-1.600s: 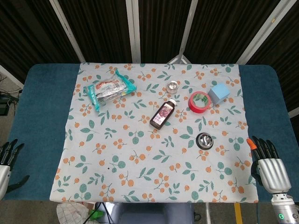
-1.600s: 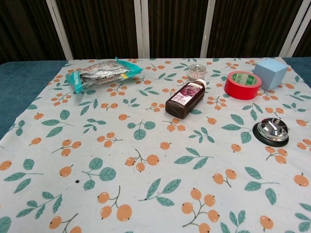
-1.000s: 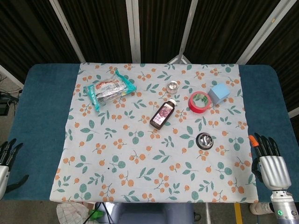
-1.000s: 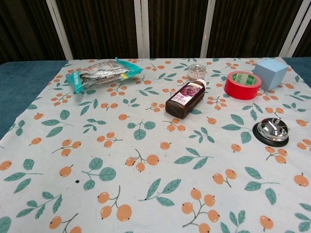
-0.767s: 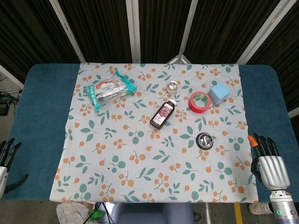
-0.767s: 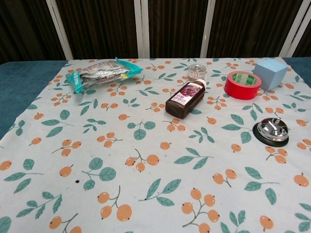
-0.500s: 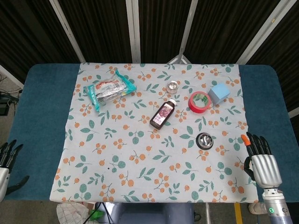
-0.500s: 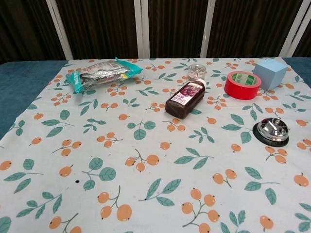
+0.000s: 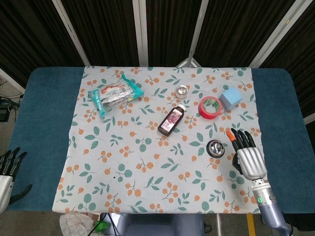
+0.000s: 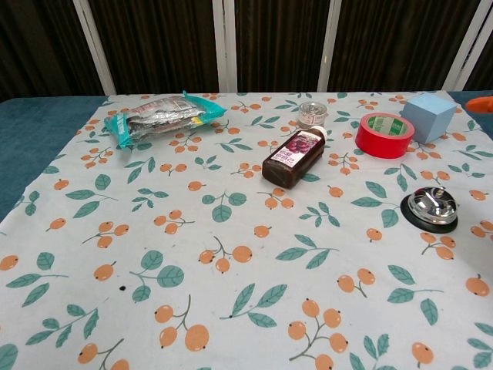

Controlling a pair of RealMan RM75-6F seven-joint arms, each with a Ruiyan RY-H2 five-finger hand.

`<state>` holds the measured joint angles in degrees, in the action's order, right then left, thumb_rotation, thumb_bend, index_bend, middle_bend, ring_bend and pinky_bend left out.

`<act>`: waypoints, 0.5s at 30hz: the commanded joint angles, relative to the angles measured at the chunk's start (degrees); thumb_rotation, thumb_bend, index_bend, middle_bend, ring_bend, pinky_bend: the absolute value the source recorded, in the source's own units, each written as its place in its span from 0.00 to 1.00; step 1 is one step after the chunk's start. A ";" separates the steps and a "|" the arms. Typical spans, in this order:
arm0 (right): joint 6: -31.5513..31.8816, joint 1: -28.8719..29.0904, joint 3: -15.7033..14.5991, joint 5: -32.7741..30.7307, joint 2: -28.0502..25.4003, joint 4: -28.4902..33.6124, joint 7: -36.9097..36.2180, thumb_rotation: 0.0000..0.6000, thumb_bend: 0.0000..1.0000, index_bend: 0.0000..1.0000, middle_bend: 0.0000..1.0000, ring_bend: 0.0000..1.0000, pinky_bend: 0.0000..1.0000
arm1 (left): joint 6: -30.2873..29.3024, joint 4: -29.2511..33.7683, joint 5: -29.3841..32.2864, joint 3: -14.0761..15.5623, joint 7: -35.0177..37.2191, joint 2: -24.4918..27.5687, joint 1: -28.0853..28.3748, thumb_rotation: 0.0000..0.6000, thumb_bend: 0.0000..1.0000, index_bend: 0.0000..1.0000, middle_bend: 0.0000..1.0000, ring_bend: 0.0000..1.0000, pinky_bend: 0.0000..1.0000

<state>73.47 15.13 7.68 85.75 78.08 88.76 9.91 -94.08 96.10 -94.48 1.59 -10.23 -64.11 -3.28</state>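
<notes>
Right hand (image 9: pixel 248 156) has moved in over the cloth, fingers spread and empty, now just beside the call bell (image 9: pixel 215 147); left hand (image 9: pixel 7 172) idle, open.

our right hand (image 9: pixel 248 156) hovers flat, back up, with its fingers (image 9: pixel 242 139) straight, slightly apart and pointing away from us, holding nothing; the forearm runs down to the lower edge. our left hand (image 9: pixel 7 169) sits low at the far left edge, fingers apart and pointing up, also holding nothing.
</notes>
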 commanded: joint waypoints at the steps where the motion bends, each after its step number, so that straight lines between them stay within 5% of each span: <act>1: -2.52 1.84 0.72 -2.07 2.31 -1.37 1.63 1.00 1.00 0.05 0.00 0.00 0.00 | -0.16 0.03 0.29 -0.13 0.16 0.08 -0.11 1.00 0.30 0.10 0.00 0.00 0.09; 15: -7.66 5.85 1.38 -5.86 10.40 -12.02 -0.34 1.00 1.00 0.04 0.00 0.00 0.00 | 0.51 0.82 1.88 -0.36 0.38 0.66 -0.22 1.00 0.29 0.10 0.00 0.00 0.09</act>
<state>66.34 20.27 8.93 80.06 87.28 78.42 10.33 -93.59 96.92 -92.61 1.24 -9.84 -63.45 -3.51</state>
